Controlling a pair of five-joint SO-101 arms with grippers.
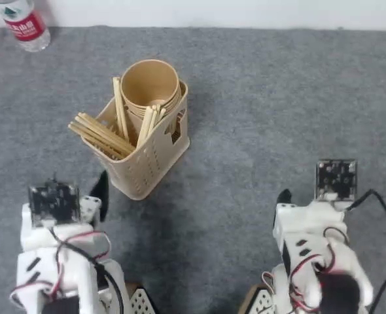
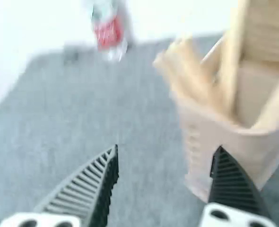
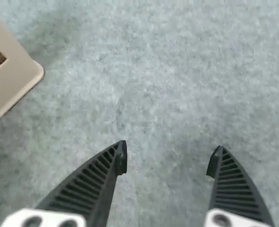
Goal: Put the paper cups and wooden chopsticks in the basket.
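Basket [image 1: 148, 160] is set upright on the grey mat [image 1: 278, 98], ahead of the left arm and well apart from the right one.

Cups [image 1: 150, 82] are nested in one stack and stood in the far end of the basket, with the mouth of the top cup above the rim.

Chopsticks [image 1: 101, 134] are lodged in the near end. One bundle is leaned out over the rim towards the left side; a few more are propped against the cup stack.

Left gripper [image 2: 167, 150] is held well above the mat just beside the basket. Its jaws are spread wide and nothing is held between them.

Right gripper [image 3: 170, 147] is held over bare mat, off to the side of the basket, a corner of which is caught at the edge of its wrist view. Its jaws are also spread wide, with nothing gripped.

A bottle [image 1: 24, 23] is stood at the far left corner of the mat, not part of the job.

Progress: every cup and chopstick that is seen is already inside the basket. The task is judged done or as good as done. What is left, if anything, is judged to be pulling the arms back to rest.
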